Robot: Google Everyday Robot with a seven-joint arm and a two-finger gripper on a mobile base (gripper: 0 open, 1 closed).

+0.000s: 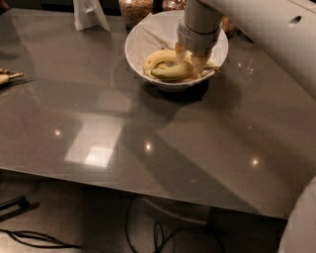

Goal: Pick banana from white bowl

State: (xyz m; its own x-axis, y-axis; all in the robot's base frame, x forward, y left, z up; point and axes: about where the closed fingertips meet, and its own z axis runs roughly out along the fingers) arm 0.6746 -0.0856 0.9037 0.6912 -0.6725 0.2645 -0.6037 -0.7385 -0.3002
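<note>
- The white bowl, at 12 o'clock on the bench, holds the banana.
- A jar of grain stands at the bowl's 11 o'clock.
- The hand is lowered into the bowl, fingers apart.
- The banana lies just beside the hand, at its 7 o'clock.

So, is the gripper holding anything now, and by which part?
It cannot be told. The gripper is down in the white bowl, over the right half of the banana; no hold shows.
</note>
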